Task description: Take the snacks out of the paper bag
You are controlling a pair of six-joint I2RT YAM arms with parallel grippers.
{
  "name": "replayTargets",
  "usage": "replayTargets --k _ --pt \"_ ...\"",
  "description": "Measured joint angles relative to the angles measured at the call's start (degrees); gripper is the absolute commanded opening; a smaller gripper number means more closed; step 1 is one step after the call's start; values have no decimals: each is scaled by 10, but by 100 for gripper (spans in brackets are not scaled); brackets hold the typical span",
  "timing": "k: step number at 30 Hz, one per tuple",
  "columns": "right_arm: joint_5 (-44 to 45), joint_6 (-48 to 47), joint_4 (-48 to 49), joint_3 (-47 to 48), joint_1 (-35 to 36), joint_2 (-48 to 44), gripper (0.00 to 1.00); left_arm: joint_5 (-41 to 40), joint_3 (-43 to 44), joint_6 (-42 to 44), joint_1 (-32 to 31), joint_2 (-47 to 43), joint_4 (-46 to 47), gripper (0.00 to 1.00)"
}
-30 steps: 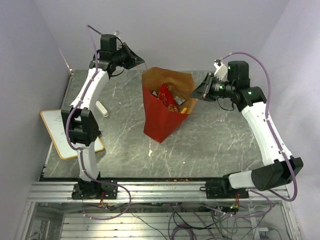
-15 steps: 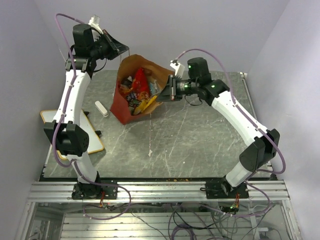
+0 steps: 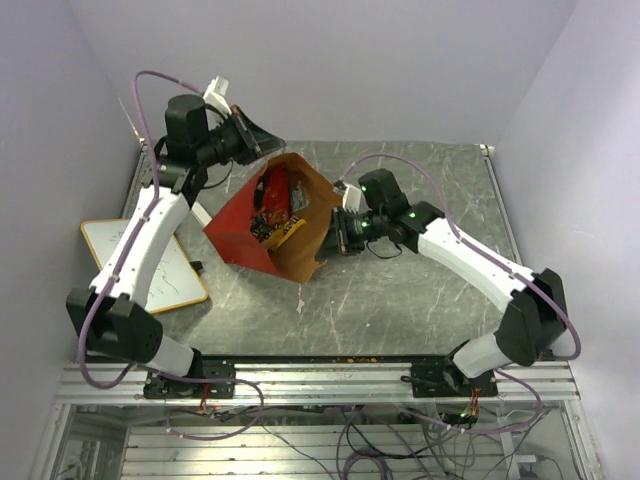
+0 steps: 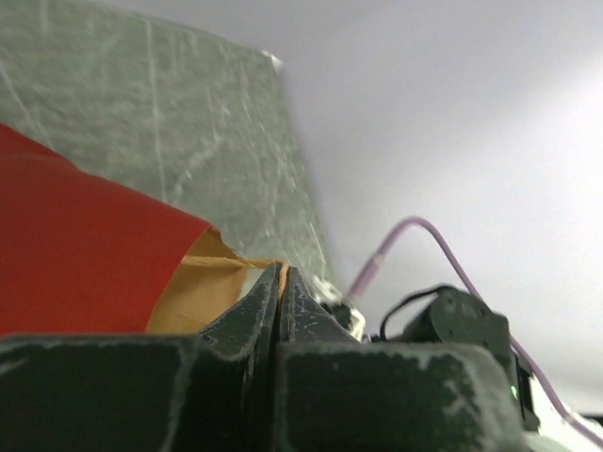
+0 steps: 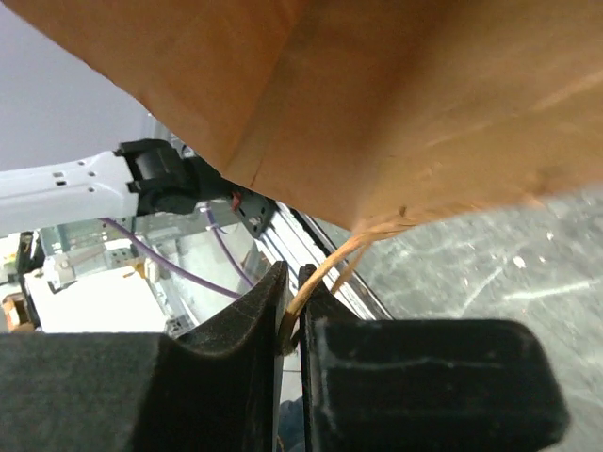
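Observation:
The paper bag (image 3: 238, 232) hangs tilted between my two grippers, its red panel to the left and its brown inside (image 3: 312, 225) facing right. Snacks show in its mouth: the red chip bag (image 3: 276, 190) and a yellow packet (image 3: 291, 229) among small dark packets. My left gripper (image 3: 272, 148) is shut on the bag's thin upper handle; the left wrist view shows a brown sliver between the shut jaws (image 4: 280, 279) and the red panel (image 4: 85, 254). My right gripper (image 3: 336, 232) is shut on a thin looped handle (image 5: 325, 268) under the brown bag wall (image 5: 377, 104).
A wood-framed whiteboard (image 3: 165, 280) lies at the table's left edge, partly under my left arm. A small white scrap (image 3: 300, 303) lies in front of the bag. Crumbs (image 3: 350, 355) sit along the table's front edge. Purple walls close in at the back and sides.
The bag has tipped over further and come toward the front. My right gripper has dropped and moved nearer with the handle. My left gripper has risen with the upper handle.

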Motion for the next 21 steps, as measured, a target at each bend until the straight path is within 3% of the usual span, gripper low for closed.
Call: replayTargets --k 8,17,21 --pt "76 16 -22 -110 0 -116 21 -12 -89 -20 -54 -83 12 7" --pt "231 -4 -148 -13 -5 -104 63 -36 -87 -16 -56 -89 -10 7" --pt "329 -33 -220 43 -6 -96 94 -36 -87 -29 -57 -89 -7 7"
